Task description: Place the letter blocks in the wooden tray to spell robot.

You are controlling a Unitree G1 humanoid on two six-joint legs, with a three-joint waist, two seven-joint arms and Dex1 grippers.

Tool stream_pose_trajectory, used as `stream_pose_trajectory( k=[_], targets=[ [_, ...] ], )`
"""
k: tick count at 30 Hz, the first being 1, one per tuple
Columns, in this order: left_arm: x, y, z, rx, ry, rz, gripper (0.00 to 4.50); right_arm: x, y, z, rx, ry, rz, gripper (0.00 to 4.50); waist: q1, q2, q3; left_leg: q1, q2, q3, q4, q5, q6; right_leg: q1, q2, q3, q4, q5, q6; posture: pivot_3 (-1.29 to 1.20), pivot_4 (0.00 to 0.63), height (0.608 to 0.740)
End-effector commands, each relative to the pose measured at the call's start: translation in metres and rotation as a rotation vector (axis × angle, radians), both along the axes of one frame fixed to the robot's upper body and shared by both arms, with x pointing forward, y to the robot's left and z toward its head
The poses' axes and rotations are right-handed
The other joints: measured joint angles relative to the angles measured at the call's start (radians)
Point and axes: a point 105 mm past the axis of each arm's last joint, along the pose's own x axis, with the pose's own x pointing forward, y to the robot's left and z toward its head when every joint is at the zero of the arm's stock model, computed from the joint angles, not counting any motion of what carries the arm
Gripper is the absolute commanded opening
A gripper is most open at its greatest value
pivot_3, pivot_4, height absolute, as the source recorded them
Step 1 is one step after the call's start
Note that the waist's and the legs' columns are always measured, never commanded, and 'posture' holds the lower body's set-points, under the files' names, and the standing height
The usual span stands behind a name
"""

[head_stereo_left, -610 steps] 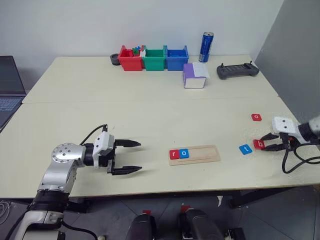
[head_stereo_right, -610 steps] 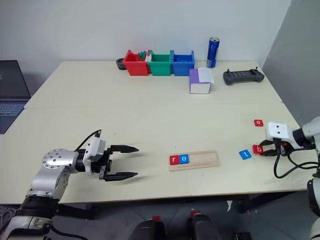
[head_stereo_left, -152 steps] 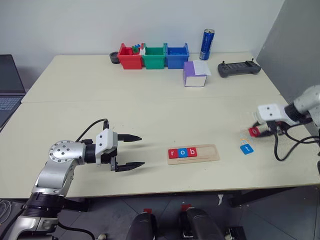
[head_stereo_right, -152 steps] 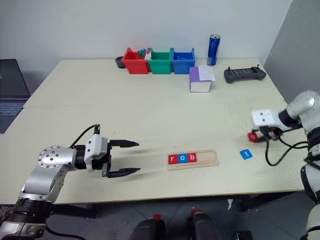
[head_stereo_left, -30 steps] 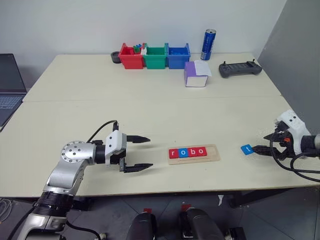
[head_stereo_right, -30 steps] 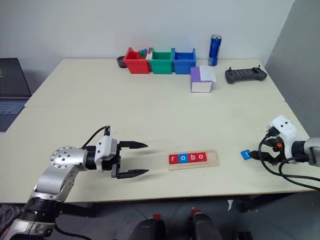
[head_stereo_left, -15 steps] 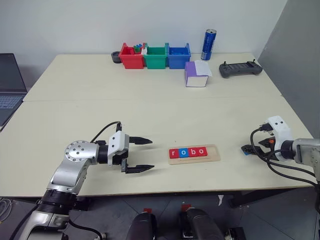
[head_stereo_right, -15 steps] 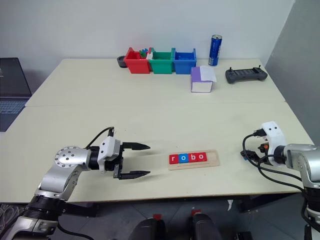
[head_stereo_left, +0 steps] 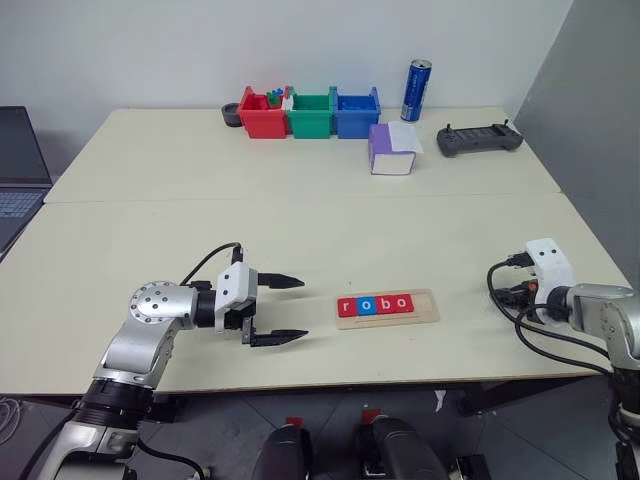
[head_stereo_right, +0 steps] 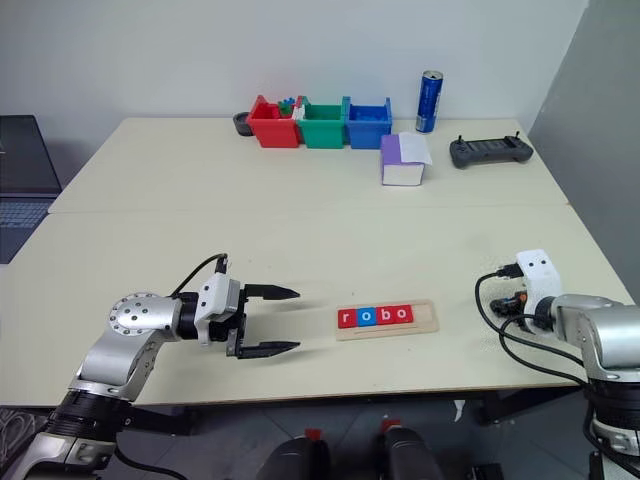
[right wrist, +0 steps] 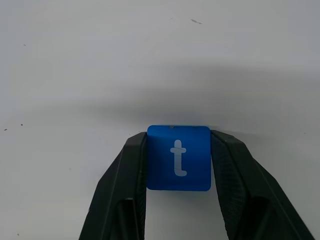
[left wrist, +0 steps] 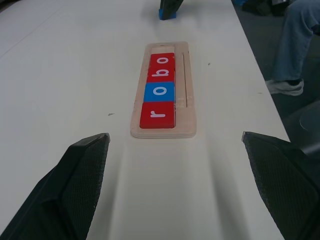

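My right pincer (right wrist: 177, 165) has closed on the blue t block (right wrist: 178, 158); left pincer (head_stereo_left: 285, 309) gapes. I lower the block toward the table, right of the wooden tray (head_stereo_left: 388, 306).

Laptop (head_stereo_left: 18, 165) cut off by the picture's edge

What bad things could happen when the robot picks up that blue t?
The right gripper pinches the blue t tile only by its two side edges, so it might slip out or twist. The wooden tray has just one free slot at its right end, so a crooked t might bump the red o tile.
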Motion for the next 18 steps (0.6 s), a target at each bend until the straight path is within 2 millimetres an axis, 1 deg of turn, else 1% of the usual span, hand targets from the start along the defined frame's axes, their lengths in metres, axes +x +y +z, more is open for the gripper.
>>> stream_pose_trajectory(
  k=[1, 6, 9, 15, 18],
  targets=[
    [0.003, -0.001, 0.009, 0.001, -0.045, -0.019, 4.5, -0.002, -0.004, 0.005, 0.014, 0.048, -0.099, 1.46, 0.0, 0.0, 0.0, 0.0, 0.0, 0.0, 0.0, 0.0, 0.0, 0.0, 0.0, 0.0, 0.0, 0.0, 0.0, 0.0, 0.15, 0.74],
    [0.004, -0.002, 0.008, 0.002, -0.045, -0.028, 4.5, 0.006, 0.003, 0.012, 0.036, 0.034, -0.151, 1.46, 0.0, 0.0, 0.0, -0.001, 0.0, 0.0, -0.001, 0.0, 0.0, -0.001, 0.0, 0.0, 0.0, 0.0, 0.0, 0.0, 0.15, 0.74],
    [0.005, -0.002, 0.008, 0.002, -0.047, -0.03, 4.5, 0.01, 0.013, 0.014, 0.043, 0.01, -0.139, 1.46, -0.001, 0.0, 0.0, -0.001, 0.0, 0.0, -0.001, 0.0, 0.0, -0.001, 0.0, 0.0, -0.001, 0.0, 0.0, 0.0, 0.15, 0.74],
    [0.005, -0.001, 0.008, 0.005, -0.049, -0.027, 4.5, 0.017, 0.024, 0.029, 0.016, -0.088, -0.088, 1.46, -0.002, 0.0, 0.0, -0.001, 0.0, 0.0, -0.001, 0.0, 0.0, -0.001, 0.0, 0.0, 0.0, 0.0, 0.0, 0.0, 0.15, 0.74],
    [0.005, 0.0, 0.008, 0.007, -0.047, -0.024, 4.5, 0.018, 0.032, 0.032, 0.013, -0.104, -0.057, 1.46, -0.002, 0.0, 0.0, -0.002, 0.0, 0.0, -0.001, 0.0, 0.0, -0.002, 0.0, 0.0, 0.0, 0.0, 0.0, 0.0, 0.15, 0.74]
  ],
)
